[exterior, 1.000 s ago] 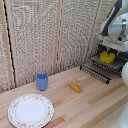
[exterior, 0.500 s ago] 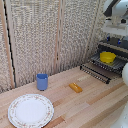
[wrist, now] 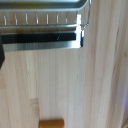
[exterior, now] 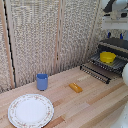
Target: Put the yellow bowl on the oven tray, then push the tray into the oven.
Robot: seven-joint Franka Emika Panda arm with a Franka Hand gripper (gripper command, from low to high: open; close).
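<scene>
Baking sheet [exterior: 106, 65] is the piece the coming move turns on. In the exterior view it sticks out from the oven [exterior: 116, 47] at the exterior view's right, its ribbed dark bars running toward the wooden table [exterior: 90, 107], with the oven's open door [exterior: 95, 73] below its front edge. The yellow dish [exterior: 107, 57] already sits on the bars, upright, a small bright round bowl near the sheet's middle. The grabber [exterior: 114, 19] hangs high above, close to the top of the frame, well apart from both sheet and dish; the sheet's near rim lies below it and toward the exterior view's left. The sheet's long axis appears to run across the oven mouth, so a push would go straight inward. The fingers are apart, though they are blurred here. On the table stand a blue cup [exterior: 42, 81], a flat orange piece [exterior: 75, 87] and a patterned white plate [exterior: 30, 110], all well apart from the oven.

In the wrist view, a shiny metal edge with wire bars [wrist: 42, 22] crosses the picture above bare wood, and the orange piece [wrist: 51, 123] shows at the frame's margin. No fingers are visible, but the grabber is open.
</scene>
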